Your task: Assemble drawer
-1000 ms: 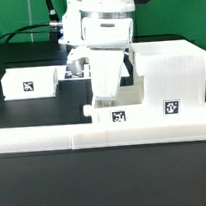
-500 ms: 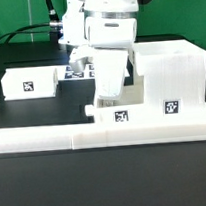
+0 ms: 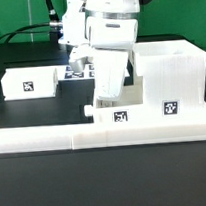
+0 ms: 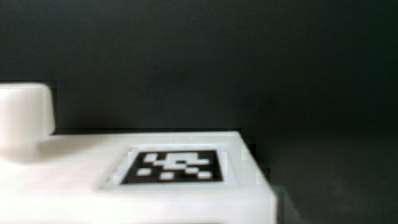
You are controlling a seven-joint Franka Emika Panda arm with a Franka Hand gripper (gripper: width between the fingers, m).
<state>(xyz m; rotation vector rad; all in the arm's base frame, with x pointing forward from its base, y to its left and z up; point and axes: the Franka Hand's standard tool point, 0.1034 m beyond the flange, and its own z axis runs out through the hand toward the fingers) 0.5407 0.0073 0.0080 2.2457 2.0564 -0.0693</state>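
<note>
Pincer (image 3: 105, 97) down at the middle tray (image 3: 119, 112), can't tell if it's pinching or spread. If grip's off-centre, tray prob skews & jams vs the casing (image 3: 169, 71)

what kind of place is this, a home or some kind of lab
Most likely a robotics lab bench: a white robot arm hangs over a black table, the white casing and a tray carry black-and-white square tags, and a low white wall runs along the near edge.
</note>
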